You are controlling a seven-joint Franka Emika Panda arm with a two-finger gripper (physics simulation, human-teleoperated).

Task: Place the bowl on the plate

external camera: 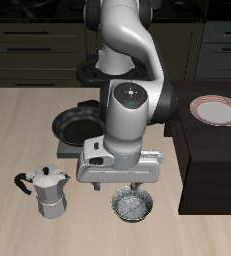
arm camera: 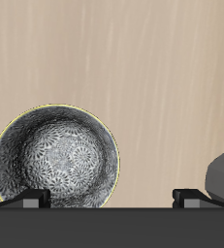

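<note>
In the exterior view, the small round shiny silver-grey metal bowl sits on the pale wooden worktop near its front edge. The gripper hangs directly above it. The round white plate with the reddish-pink rim band lies well apart, farther back, on a dark raised block. A black frying pan sits behind the arm, and a silver moka pot stands near the bowl.

The step in hand looks like the approach to grasp. A clean way to do it is to bring one finger inside the bowl and one outside, straddling the rim wall, and descend straight before squeezing. The thin metal wall could slip or tip if it is caught off-centre. The lift must also clear the top of the dark block.

In the wrist view, the bowl's speckled inside shows fully, with nothing in it. The two dark fingertips sit wide apart, so the gripper is spread. It holds nothing, and I see no contact with the bowl. One fingertip lies over the bowl's rim, while the other is over bare worktop beside it.
</note>
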